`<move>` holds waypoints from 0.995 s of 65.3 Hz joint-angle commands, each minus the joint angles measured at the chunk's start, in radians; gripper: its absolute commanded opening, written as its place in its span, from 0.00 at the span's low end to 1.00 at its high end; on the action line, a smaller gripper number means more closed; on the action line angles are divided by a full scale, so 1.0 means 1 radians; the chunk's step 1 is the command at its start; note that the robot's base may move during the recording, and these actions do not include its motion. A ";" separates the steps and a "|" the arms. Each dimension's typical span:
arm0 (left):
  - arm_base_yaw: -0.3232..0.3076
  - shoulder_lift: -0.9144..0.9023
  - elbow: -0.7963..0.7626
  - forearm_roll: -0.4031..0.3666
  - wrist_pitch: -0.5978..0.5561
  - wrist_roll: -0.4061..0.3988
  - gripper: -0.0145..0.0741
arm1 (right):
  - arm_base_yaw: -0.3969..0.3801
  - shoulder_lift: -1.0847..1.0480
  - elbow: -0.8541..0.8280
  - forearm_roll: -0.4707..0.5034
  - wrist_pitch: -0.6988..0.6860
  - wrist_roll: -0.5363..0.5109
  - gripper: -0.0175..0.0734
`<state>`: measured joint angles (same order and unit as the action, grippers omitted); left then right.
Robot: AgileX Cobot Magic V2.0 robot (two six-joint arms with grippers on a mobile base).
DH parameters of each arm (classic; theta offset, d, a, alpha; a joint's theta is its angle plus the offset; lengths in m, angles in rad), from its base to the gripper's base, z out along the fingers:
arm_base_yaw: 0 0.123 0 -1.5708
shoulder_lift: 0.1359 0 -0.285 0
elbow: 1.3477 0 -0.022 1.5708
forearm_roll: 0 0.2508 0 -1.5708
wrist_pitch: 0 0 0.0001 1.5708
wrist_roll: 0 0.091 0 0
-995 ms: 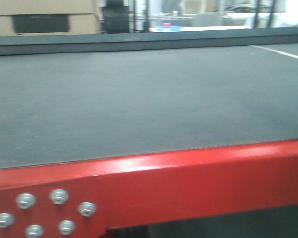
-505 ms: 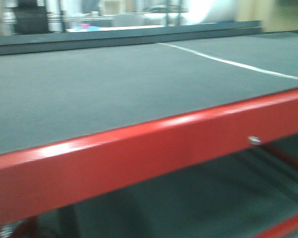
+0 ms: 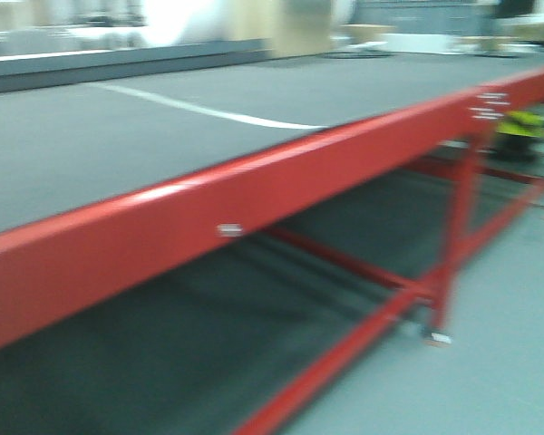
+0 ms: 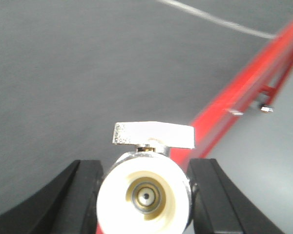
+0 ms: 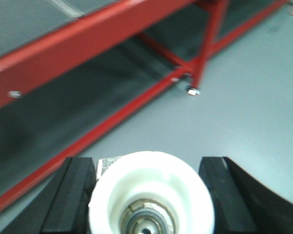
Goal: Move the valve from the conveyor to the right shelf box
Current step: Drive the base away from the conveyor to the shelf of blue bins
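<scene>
Place: a factory or warehouse hall, by the look of the machinery and the floor.
Conveyor (image 3: 109,145): a very wide, flat, dark grey belt that runs far across the view, with a white line (image 3: 199,111) across it and a dark rail (image 3: 118,68) along its far edge.
Frame (image 3: 163,236): a heavy red-painted steel beam along the conveyor's near edge, with small bolts (image 3: 490,104) near its far end; red legs (image 3: 455,236) and low braces (image 3: 344,349) stand beneath.
Floor (image 3: 508,344): smooth, bare, pale grey, as in industrial halls.
Background: blurred; pale and beige shapes beyond the conveyor's far edge, and a yellow-and-black object (image 3: 521,127) beneath the frame.
</scene>
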<state>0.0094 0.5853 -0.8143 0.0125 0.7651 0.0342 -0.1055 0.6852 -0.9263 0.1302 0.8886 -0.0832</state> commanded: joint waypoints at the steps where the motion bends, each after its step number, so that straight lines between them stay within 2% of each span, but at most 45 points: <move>1: -0.004 -0.007 -0.003 -0.006 -0.051 -0.001 0.04 | -0.001 -0.008 -0.010 -0.004 -0.067 -0.005 0.01; 65: -0.004 -0.007 -0.003 -0.006 -0.051 -0.001 0.04 | -0.001 -0.010 -0.010 -0.004 -0.067 -0.005 0.01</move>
<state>0.0094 0.5849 -0.8143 0.0104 0.7651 0.0342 -0.1055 0.6817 -0.9263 0.1283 0.8886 -0.0832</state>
